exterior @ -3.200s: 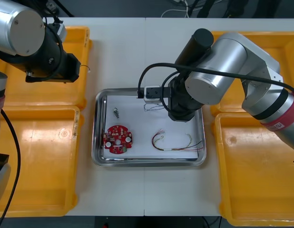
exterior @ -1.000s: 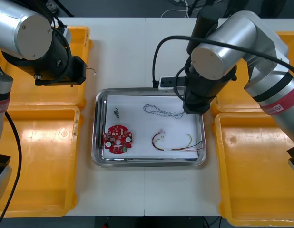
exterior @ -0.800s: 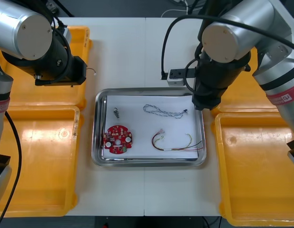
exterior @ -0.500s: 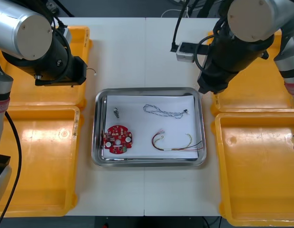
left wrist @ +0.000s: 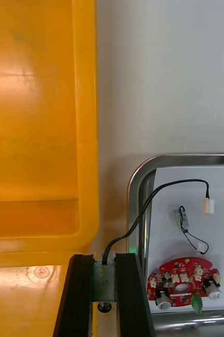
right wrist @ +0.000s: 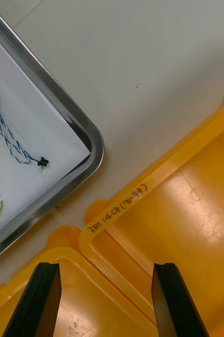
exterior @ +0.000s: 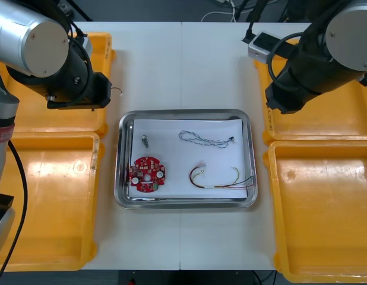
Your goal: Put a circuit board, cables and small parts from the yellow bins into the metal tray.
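The left pincer (left wrist: pixel 105 259) is clenched on a small pale block with a black cable (left wrist: pixel 159 190) at the left bin's (left wrist: pixel 38 131) edge. Just past its tips, the tray (left wrist: pixel 135 181) holds the circuit board (left wrist: pixel 183 281). The right pincer (right wrist: pixel 104 303) hangs released over the right bin (right wrist: pixel 185 210), with the tray's corner beyond its tips.

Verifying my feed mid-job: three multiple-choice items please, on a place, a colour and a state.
1. The red circuit board lies: A in a bin; B in the metal tray; C on bare table.
2. The left end effector's cable is: A black; B red and yellow; C blue and white.
3. The right end effector is: A shut on a cable; B shut empty; C open.
Answers: B, it rests on the tray's white inside; A, the black cable leaves the shut fingers; C, fingers apart over a right yellow bin.
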`<control>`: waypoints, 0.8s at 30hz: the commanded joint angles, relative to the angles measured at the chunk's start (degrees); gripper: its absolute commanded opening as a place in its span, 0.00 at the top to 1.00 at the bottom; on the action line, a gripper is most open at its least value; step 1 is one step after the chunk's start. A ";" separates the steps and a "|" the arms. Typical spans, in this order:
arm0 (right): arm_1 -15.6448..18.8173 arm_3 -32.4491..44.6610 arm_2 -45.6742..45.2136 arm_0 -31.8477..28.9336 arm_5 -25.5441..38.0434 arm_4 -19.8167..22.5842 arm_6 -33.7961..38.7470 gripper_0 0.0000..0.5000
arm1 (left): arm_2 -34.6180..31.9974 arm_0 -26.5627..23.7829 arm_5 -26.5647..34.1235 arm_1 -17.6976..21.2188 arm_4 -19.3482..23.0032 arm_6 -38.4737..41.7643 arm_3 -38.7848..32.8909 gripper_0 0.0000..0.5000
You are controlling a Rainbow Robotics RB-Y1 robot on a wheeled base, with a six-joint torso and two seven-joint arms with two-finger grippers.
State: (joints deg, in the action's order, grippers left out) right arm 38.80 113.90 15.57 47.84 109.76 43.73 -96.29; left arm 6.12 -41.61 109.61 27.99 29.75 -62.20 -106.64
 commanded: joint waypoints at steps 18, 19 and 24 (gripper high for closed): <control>11.39 9.49 -12.67 -14.62 0.24 7.15 30.55 0.00 | 9.61 -2.51 0.39 -4.35 -0.49 15.36 -2.08 1.00; 11.39 9.49 -12.67 -14.62 0.24 7.15 30.55 0.00 | 9.61 -2.51 0.39 -4.35 -0.49 15.36 -2.08 1.00; 12.79 10.64 -16.62 -18.83 0.24 9.35 35.30 0.00 | 11.98 -2.77 -0.97 -5.58 -1.10 16.68 -1.64 1.00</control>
State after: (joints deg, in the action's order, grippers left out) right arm 48.62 122.08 2.64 31.41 109.77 52.45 -65.34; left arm 16.34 -41.72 109.45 24.11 29.34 -45.77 -106.73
